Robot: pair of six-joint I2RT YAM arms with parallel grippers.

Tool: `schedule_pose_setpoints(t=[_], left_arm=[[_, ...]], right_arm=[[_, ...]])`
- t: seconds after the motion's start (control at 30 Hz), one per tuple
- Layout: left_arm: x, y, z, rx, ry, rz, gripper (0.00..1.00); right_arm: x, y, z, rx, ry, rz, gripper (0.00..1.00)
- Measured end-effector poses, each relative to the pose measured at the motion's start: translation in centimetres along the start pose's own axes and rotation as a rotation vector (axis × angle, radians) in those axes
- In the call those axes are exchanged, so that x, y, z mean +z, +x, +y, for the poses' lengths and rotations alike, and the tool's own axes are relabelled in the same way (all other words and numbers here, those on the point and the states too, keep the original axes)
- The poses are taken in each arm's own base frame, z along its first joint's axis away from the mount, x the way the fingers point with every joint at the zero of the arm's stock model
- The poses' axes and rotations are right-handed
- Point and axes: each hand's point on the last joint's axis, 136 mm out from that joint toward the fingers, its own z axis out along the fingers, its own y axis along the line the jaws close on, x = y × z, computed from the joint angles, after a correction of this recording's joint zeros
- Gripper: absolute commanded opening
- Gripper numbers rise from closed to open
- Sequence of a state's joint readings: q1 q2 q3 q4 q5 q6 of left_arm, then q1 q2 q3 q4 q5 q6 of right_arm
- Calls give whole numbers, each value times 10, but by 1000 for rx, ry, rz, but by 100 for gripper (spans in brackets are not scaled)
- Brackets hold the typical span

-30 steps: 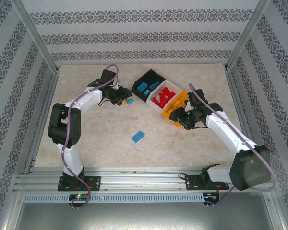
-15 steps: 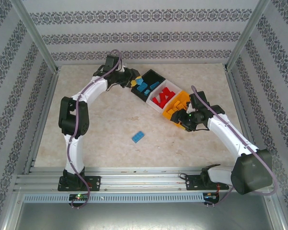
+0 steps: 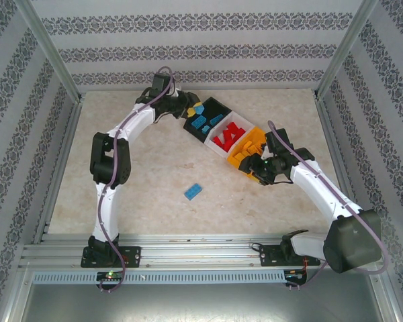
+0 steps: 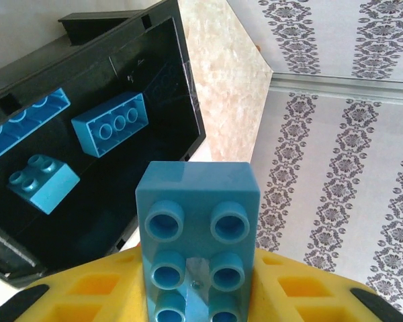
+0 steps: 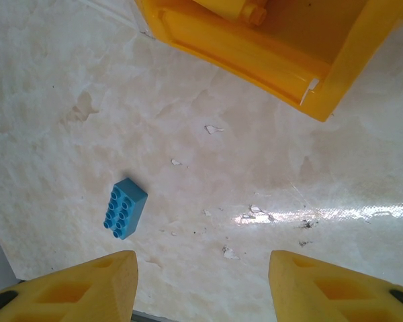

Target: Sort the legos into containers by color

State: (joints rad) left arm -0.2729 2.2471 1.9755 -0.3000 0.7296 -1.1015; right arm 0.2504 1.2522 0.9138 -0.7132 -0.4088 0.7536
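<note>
My left gripper [image 3: 192,108] is shut on a blue lego [image 4: 198,231], held studs-up beside the black bin [image 4: 188,87] at its far left corner. Three blue legos [image 4: 111,123] lie inside that bin. The containers stand in a diagonal row: the black bin [image 3: 219,104], a white bin [image 3: 242,119] holding red legos [image 3: 227,137], and a yellow bin [image 3: 238,161] with yellow legos. My right gripper [image 5: 201,288] hangs open over bare table just in front of the yellow bin [image 5: 255,47]. One loose blue lego [image 5: 124,208] [image 3: 193,191] lies on the table.
The tabletop [image 3: 148,174] is pale marble, walled by patterned panels [image 3: 201,47] on three sides. Metal corner posts [image 3: 54,60] stand at the back. The right arm [image 3: 322,191] stretches diagonally across the right side of the table.
The left arm has swung back and to the right, carrying the blue lego from the table left of the bins up to the black bin. The right gripper has barely shifted.
</note>
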Motion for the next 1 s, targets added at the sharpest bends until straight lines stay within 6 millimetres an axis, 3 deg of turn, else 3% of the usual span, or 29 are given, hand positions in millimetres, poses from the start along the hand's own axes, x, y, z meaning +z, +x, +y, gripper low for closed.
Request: schedule_pose_setpoints(t=[0.1, 0.2, 0.4, 0.63, 1.0], left_arm=[[11, -3, 0, 4, 2, 5, 39], [21, -3, 1, 2, -5, 16, 54], [34, -1, -2, 6, -14, 32, 62], [31, -2, -12, 18, -2, 28, 63], [28, 10, 12, 73, -101, 73, 81]], right_arm=[[-1, -1, -1, 4, 0, -4, 55], [-1, -3, -2, 10, 0, -8, 55], [-3, -2, -5, 16, -2, -14, 55], [-4, -3, -10, 32, -1, -19, 55], [-4, -3, -10, 32, -1, -18, 55]])
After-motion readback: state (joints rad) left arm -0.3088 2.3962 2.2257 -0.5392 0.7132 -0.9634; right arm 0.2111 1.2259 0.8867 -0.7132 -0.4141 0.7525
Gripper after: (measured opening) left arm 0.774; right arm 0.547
